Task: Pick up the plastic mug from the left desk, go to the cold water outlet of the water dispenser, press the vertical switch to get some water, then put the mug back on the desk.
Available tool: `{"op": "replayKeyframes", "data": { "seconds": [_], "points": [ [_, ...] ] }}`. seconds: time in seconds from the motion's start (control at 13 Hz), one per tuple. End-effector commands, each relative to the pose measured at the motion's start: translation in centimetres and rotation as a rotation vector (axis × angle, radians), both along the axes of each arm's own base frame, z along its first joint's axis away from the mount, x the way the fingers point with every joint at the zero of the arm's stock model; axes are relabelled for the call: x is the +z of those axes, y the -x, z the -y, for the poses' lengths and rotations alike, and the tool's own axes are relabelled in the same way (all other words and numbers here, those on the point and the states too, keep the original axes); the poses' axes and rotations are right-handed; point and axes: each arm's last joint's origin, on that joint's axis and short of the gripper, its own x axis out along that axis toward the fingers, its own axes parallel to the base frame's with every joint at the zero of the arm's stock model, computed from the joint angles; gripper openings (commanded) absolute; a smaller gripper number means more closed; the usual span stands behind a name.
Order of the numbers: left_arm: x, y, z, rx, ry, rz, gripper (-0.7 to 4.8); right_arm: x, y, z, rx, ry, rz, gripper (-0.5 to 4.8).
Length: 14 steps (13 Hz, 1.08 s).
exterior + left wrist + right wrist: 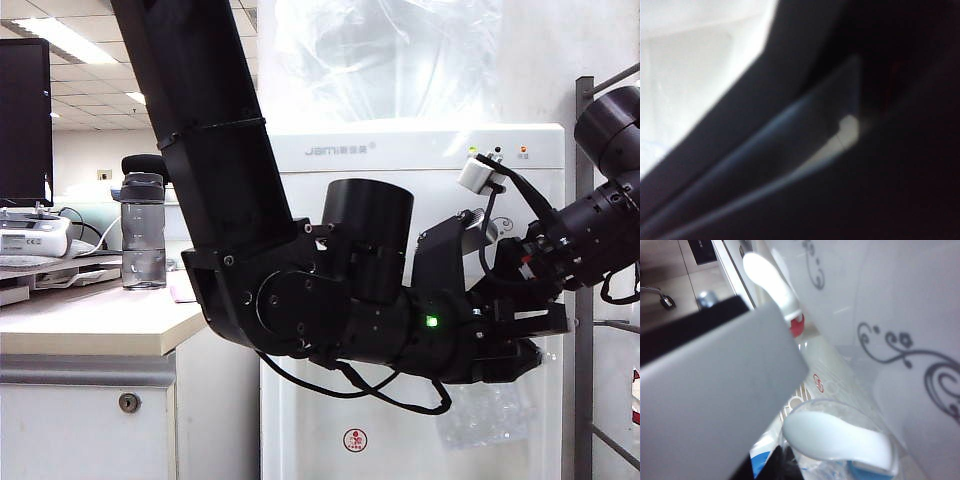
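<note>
1. Nearest the camera, the left arm is stretched across the front of the water dispenser (pixel 400 155), so that the left gripper (pixel 515 362) is brought low before its white panel. Its fingers are pressed together. The left wrist view is too dark and blurred to show what is caught between them.
2. The plastic mug (pixel 490 415) is seen in the right wrist view, under the blue-collared tap of the water dispenser. From this it is judged to be gripped, probably by the handle, and held there to catch water.
3. The right gripper (pixel 482 175) is held higher against the water dispenser front, near the three lights, with its fingers closed flat together. A closed tip is judged to suit pushing a small lever better than a spread one.
4. Below it, in the right wrist view, the vertical switch (pixel 835 440) is seen with nothing touching it. It lies over the mug's clear rim, so the press is judged not yet made.
5. The cold water outlet (pixel 867 472) is marked by its blue collar. The red-collared tap (pixel 772 280) stands beside it and is to be avoided.
6. Left of the water dispenser, the left desk (pixel 90 320) is kept free near its edge for the mug's return. A grey bottle (pixel 143 235) stands further back on it.
</note>
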Motion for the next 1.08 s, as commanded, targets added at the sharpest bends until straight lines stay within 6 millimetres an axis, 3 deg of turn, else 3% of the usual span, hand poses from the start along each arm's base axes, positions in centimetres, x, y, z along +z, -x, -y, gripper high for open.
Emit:
{"op": "replayKeyframes", "data": {
  "seconds": [0.08,0.38,0.54,0.69,0.77,1.0,1.08],
  "points": [
    [1.0,-0.2,0.2,-0.006,0.046,0.051,-0.06,0.8,-0.7,-0.2,-0.012,-0.024,0.049,-0.05],
    [1.0,-0.4,0.0,0.000,0.046,0.051,-0.06,1.8,0.2,0.4,-0.134,0.010,-0.067,-0.05],
    [1.0,-0.4,0.0,-0.001,0.046,0.051,-0.06,3.2,1.2,1.4,-0.252,-0.031,-0.192,-0.05],
    [1.0,-0.4,0.0,0.000,0.047,0.052,-0.06,4.1,1.5,2.0,-0.516,-0.183,-0.393,-0.05],
    [1.0,-0.4,0.0,0.000,0.050,0.054,-0.06,4.4,1.5,2.5,-0.707,-0.340,-0.561,-0.05],
    [1.1,-0.4,0.0,0.000,0.053,0.055,-0.06,4.4,1.5,3.0,-0.799,-0.488,-0.713,-0.03],
    [1.1,-0.4,0.0,0.000,0.053,0.055,-0.06,4.4,1.4,3.0,-0.817,-0.512,-0.732,0.59]
  ]
}}
